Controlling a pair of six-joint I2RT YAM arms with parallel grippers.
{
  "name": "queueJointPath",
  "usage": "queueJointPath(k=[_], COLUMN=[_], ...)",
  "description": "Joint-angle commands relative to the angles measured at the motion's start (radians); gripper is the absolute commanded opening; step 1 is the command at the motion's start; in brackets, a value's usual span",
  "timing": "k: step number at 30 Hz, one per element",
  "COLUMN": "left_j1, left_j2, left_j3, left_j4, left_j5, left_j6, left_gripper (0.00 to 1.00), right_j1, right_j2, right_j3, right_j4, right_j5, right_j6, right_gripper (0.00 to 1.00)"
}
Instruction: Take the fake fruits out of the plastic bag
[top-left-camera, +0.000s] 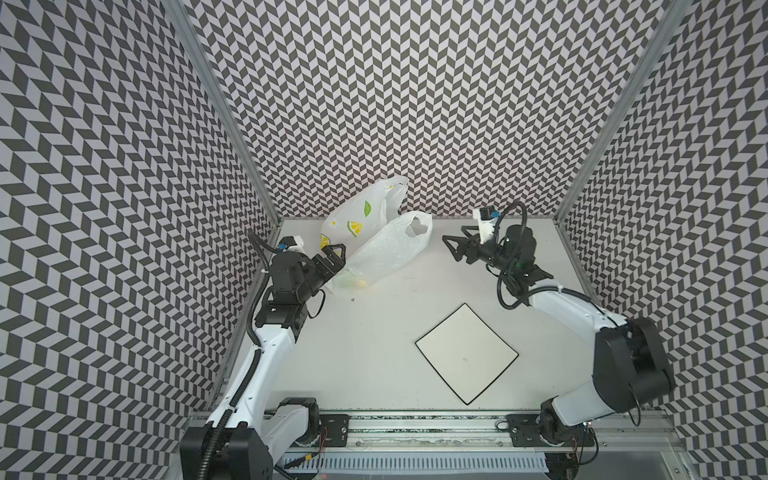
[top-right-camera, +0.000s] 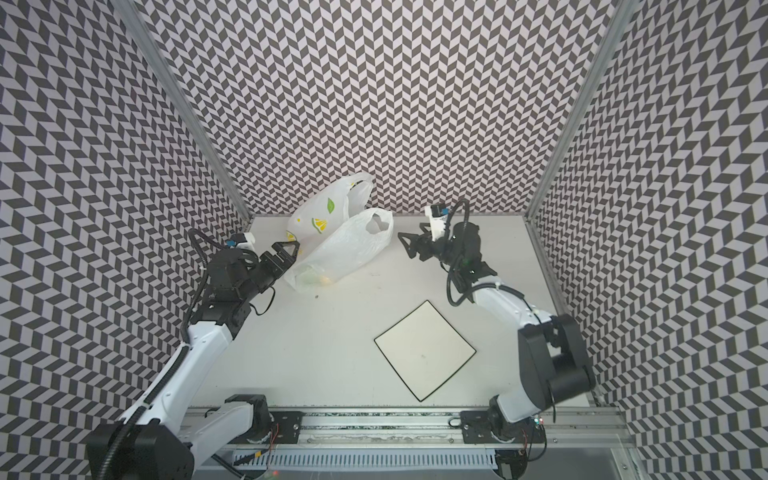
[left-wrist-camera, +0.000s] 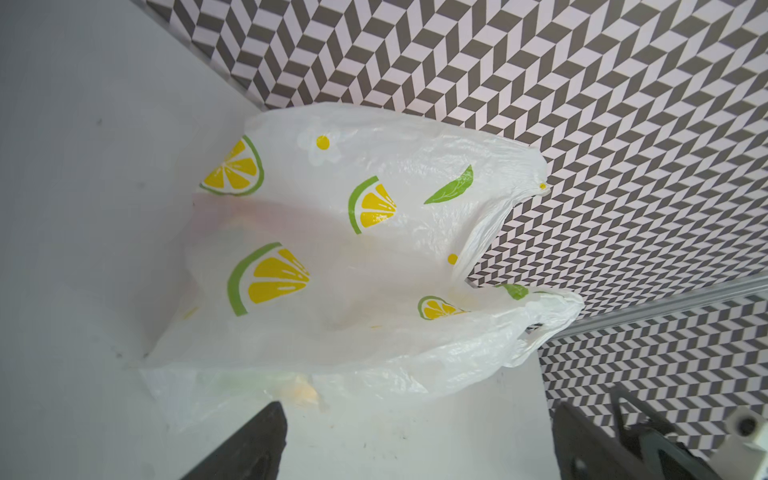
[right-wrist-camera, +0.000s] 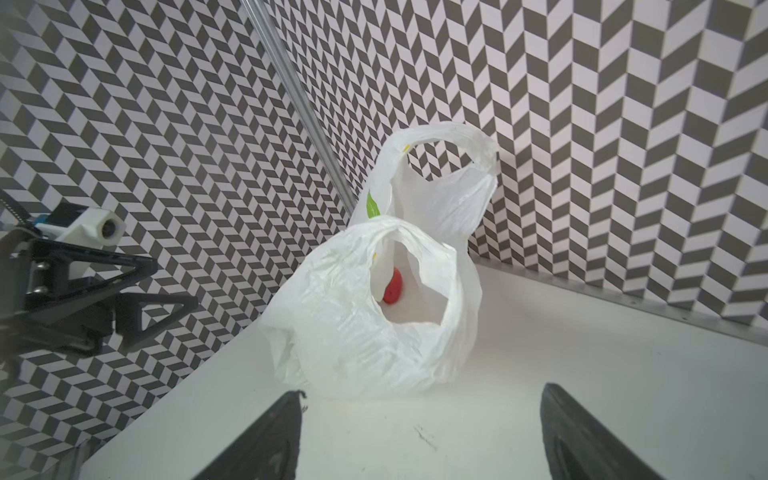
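My left gripper (top-left-camera: 338, 262) (top-right-camera: 286, 254) sits at the far left of the table (top-left-camera: 365, 340), its fingers spread wide with nothing between them. In my left wrist view the gap (left-wrist-camera: 419, 415) shows only bare tabletop. The closed bottom end of the plastic bag (top-left-camera: 382, 249) (top-right-camera: 345, 245) (left-wrist-camera: 374, 270) lies just ahead of that gripper; I cannot tell whether a fingertip touches the film.

The bag lies slumped on the far part of the table, towards the left. One handle stands up against the patterned back wall. The other handle lies lower and points towards my right side. The printed lemon slices face my left wrist camera.

The fake fruits are inside the bag. Through the film at its bottom end I see a yellowish shape (top-left-camera: 361, 284) (left-wrist-camera: 305, 392) beside a pale green one (top-left-camera: 347, 282) (left-wrist-camera: 232, 378). Both are too blurred to name. From my right wrist, a red fruit (right-wrist-camera: 392, 286) shows through the cut-out of the nearer handle (right-wrist-camera: 415, 257).

My right gripper (top-left-camera: 452, 248) (top-right-camera: 406, 246) (right-wrist-camera: 422, 411) is near that handle but clear of it. It points at the bag (right-wrist-camera: 353, 332), and its fingers stand apart and hold nothing.

Nearer the front of the table, right of centre, lies a white square plate with a black rim (top-left-camera: 467, 353) (top-right-camera: 424, 351). It is well apart from the bag.
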Motion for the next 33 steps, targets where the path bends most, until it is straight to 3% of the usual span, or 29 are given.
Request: queueJointPath(k=[1,6,15,23,28,33], left_j1=[-0.027,-0.097,-0.165,-0.169,-0.185,-0.245], left_j2=[-0.023,-0.024,-0.021,-0.022,-0.025,-0.023], left_j3=[0.019,0.018,0.052,0.098,0.132,0.188], left_j4=[-0.051,-0.061,-0.079,-0.095,-0.094,-0.22], left_j5=[0.043,0.016,0.024,0.072,0.11,0.082], left_j6=[-0.117,-0.173,-0.242,-0.261,-0.339,-0.485], left_gripper=[0.99,0.97,0.96,0.96,0.96,0.96], right_j1=[0.032,0.055,0.074,0.078,0.102,0.213], right_j2=[0.112,0.254,0.365,0.338,0.227,0.069], right_j3=[0.113,0.229,0.255,0.223,0.122,-0.025], right_j4=[0.014,0.039,0.202,0.23,0.246,0.27], right_j5=[0.022,0.056,0.078,0.019,-0.005,0.068], right_j6=[-0.046,-0.014,0.154,0.159,0.134,-0.004], right_gripper=[0.86,0.8,0.38,0.05,0.0,0.0])
